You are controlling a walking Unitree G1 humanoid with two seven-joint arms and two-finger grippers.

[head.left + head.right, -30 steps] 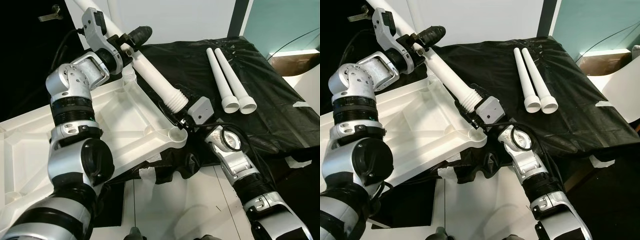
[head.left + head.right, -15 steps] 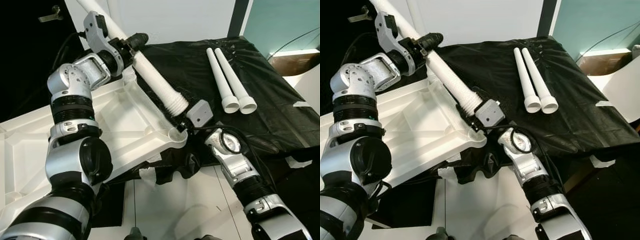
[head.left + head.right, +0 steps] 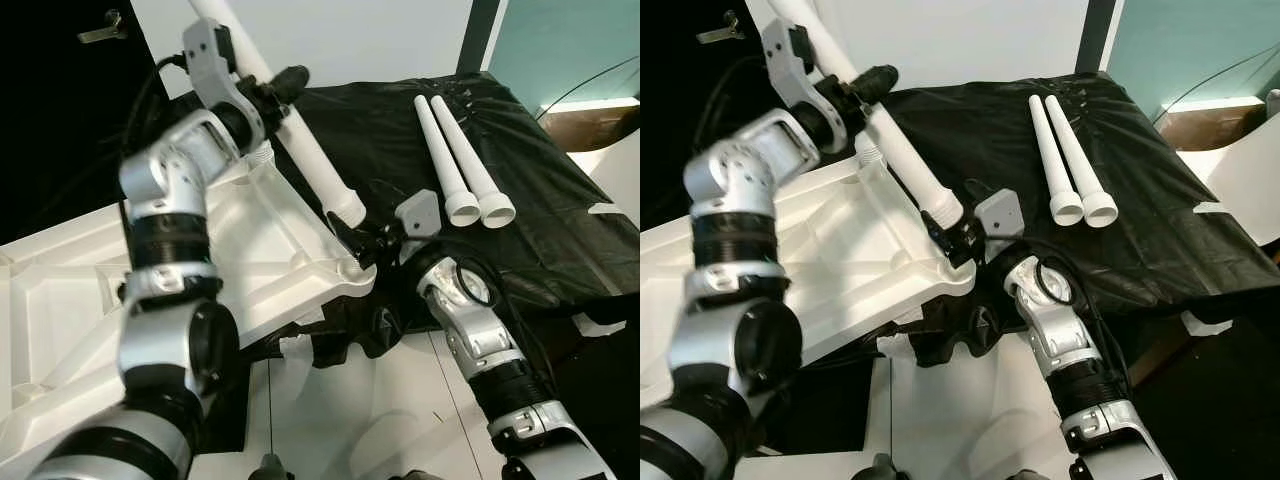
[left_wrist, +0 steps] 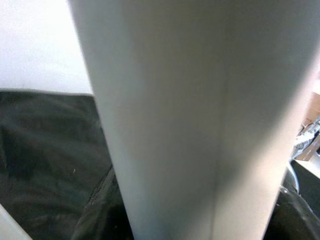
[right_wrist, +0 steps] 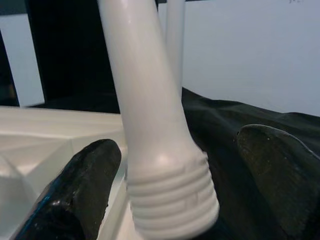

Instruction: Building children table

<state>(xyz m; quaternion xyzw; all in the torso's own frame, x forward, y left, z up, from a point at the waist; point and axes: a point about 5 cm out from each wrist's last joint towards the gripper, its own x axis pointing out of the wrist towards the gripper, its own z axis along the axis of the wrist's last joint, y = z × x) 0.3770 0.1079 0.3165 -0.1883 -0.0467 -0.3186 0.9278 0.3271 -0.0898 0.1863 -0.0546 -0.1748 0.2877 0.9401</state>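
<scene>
Above the near corner of the upturned white tabletop (image 3: 90, 290), the left gripper (image 3: 283, 88) clamps a long white table leg (image 3: 305, 150) partway up its shaft. Compared with a second ago, the leg stands steeper and its ribbed threaded end (image 3: 347, 211) has come closer to the round corner socket (image 3: 355, 272), hanging just above and beside it rather than out over the black cloth. The left arm has swung to the right and looks motion-blurred.

The right gripper (image 3: 362, 240) has shifted down and slightly away from the leg's lower end; in the right wrist view its two black fingers (image 5: 82, 185) stand wide apart on either side of the threaded end (image 5: 172, 200) without touching it.

The tabletop's raised rim (image 3: 300, 215) runs right beside the leg, and the socket sits at the very corner, next to the edge where the black cloth (image 3: 520, 150) hangs down over the white floor. Open cloth lies beyond the leg toward two spare legs (image 3: 462, 165), which lie side by side, touching, well apart from the grippers.

The held leg is a smooth, plain white tube that widens slightly toward the ribbed end.
</scene>
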